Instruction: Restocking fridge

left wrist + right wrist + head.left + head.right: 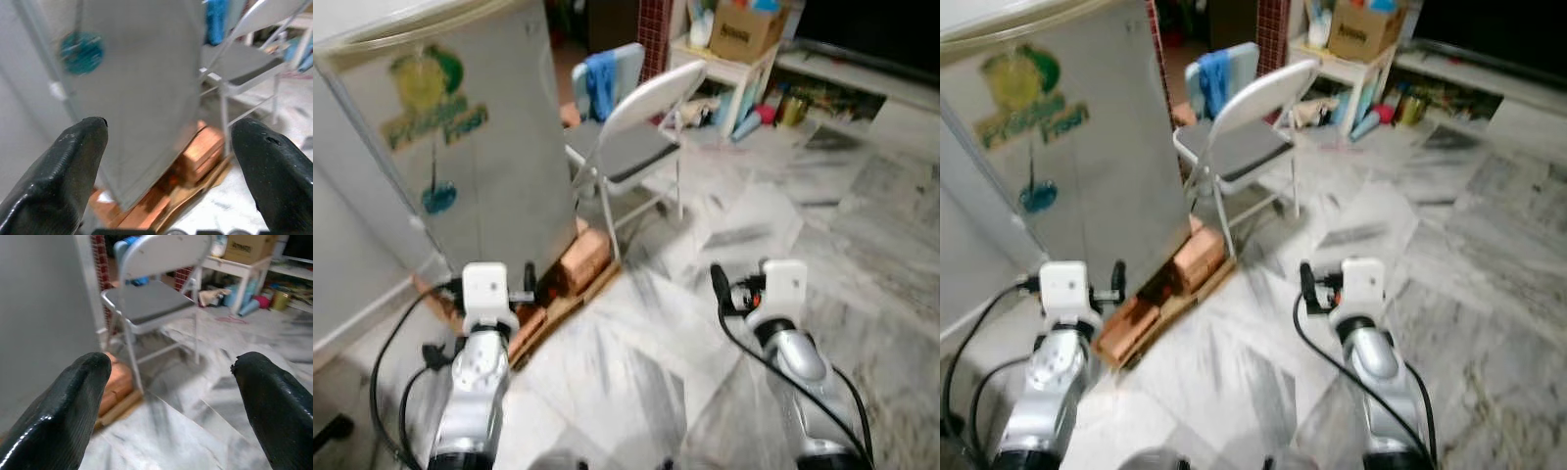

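While both arms are held forward and low, the left gripper [166, 161] and right gripper [168, 396] are spread wide and carry nothing, which suits an approach on foot more than a reach; no stock for restocking shows in any view. Just beyond the left gripper stands the fridge [470, 147], grey and closed as far as can be seen, raised on bricks [582, 259] and a wooden board, probably to keep its base off the marble floor [754, 225]. On the fridge is a green and yellow sticker [431, 98] with lettering too blurred to read. Just beside the fridge, on the robot's right, a folding chair [631, 127] faces away, a blue cloth behind it. Well beyond the fridge, a white shelf [729, 69] bears a cardboard box [749, 29] whose print is illegible
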{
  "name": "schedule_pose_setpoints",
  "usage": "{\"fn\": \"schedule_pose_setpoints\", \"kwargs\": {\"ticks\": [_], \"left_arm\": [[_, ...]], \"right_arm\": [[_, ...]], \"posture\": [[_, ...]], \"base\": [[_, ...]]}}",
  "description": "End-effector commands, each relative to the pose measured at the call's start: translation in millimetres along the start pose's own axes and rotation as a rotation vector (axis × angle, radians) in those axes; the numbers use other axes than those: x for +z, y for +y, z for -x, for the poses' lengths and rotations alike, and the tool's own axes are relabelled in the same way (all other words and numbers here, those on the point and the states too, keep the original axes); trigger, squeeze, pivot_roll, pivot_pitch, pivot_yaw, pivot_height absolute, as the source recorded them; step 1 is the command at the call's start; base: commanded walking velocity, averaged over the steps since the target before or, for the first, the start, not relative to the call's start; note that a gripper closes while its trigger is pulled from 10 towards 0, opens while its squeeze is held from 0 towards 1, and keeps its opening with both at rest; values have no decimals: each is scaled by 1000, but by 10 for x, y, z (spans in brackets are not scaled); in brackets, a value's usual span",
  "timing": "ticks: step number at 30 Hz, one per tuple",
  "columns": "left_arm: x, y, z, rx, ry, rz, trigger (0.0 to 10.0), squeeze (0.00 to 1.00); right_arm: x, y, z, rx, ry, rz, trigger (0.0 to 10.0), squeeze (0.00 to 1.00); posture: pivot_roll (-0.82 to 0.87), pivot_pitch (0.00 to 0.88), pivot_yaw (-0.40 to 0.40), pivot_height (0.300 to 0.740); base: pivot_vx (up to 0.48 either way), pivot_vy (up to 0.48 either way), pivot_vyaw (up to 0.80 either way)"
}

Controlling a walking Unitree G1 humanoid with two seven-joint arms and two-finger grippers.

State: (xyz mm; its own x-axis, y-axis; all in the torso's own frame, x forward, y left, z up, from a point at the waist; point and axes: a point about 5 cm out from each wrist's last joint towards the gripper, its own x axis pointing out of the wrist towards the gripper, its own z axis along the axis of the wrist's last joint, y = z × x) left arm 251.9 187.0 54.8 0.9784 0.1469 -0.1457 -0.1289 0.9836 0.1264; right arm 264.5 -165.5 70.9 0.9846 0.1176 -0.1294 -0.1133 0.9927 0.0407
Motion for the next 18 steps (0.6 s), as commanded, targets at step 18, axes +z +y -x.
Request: {"fn": "schedule_pose_setpoints", "kwargs": {"ticks": [18], "left_arm": [[65,-57,-63,-85,-10,-49,10000,0]], "right_arm": [[7,-88,36,-72,-28,12,10000,0]], "posture": [[-9,0,24,740]], "base": [[0,480,0]]}}
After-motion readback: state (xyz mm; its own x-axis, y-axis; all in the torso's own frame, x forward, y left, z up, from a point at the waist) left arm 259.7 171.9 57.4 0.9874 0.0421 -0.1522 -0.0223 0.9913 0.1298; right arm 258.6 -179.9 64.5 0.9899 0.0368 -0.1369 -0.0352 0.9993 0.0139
